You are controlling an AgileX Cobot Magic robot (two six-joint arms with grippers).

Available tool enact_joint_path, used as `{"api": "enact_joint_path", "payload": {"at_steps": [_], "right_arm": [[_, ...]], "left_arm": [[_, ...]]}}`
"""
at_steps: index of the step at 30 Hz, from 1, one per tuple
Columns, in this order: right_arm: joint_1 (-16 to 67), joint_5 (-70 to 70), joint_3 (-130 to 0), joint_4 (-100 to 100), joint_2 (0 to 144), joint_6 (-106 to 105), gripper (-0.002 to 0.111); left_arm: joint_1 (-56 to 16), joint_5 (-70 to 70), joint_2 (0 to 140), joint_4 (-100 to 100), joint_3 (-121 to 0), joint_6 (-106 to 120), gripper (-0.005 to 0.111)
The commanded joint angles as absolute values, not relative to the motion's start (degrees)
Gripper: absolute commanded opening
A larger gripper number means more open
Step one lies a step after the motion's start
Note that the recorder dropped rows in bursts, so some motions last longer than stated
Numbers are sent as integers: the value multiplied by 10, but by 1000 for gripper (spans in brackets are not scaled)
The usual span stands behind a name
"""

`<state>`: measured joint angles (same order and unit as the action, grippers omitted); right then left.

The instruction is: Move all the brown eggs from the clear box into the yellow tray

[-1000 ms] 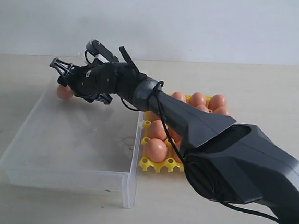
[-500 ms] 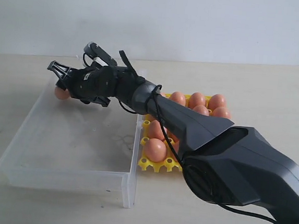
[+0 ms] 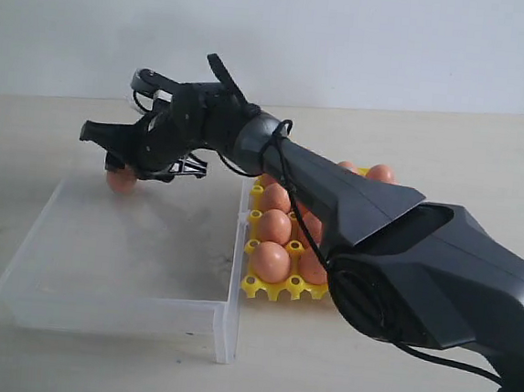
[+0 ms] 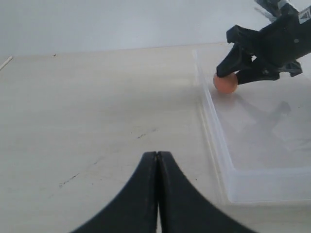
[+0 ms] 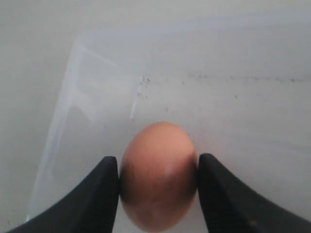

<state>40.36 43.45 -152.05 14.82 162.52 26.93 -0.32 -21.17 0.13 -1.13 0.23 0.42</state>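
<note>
One brown egg is in the far left corner of the clear box. My right gripper reaches across the box and is shut on it. In the right wrist view both fingers press the egg's sides. The left wrist view shows the same egg under the right gripper, just inside the box wall. The yellow tray stands right of the box with several brown eggs in its cups. My left gripper is shut and empty over bare table.
The right arm stretches over the tray and hides part of it. The box's near wall stands beside the tray's front corner. A pale wall rises behind the beige table.
The right gripper has tipped downward and closed on the egg. The egg has shifted a little right and nearer within the box corner. The left gripper was already shut earlier.
</note>
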Motion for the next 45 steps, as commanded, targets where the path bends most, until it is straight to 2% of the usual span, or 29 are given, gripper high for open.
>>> {"api": "enact_joint_path", "payload": {"at_steps": [1,11,18,22,26,28,31,36,45], "right_arm": [[407,603,-1524,80,1600,154,0],[412,700,-1524,-8,1480,24,0],[412,684,-1524,0,1489,8,1],[412,640,-1524,49,1500,100,23],[412,555,-1524,106,1526,223,53],[412,531,-1524,108,1541,295,59],[412,510,-1524,101,1563,397,59],[413,529,-1524,44,1567,212,59],[412,502,-1524,14,1568,212,59]], "left_arm": [[-6,-207,0,-9,0,4,0],[-6,-207,0,-9,0,4,0],[-6,-207,0,-9,0,4,0],[-6,-207,0,-9,0,4,0],[-6,-207,0,-9,0,4,0],[-6,-207,0,-9,0,4,0],[-6,-207,0,-9,0,4,0],[-6,-207,0,-9,0,4,0],[-6,-207,0,-9,0,4,0]]}}
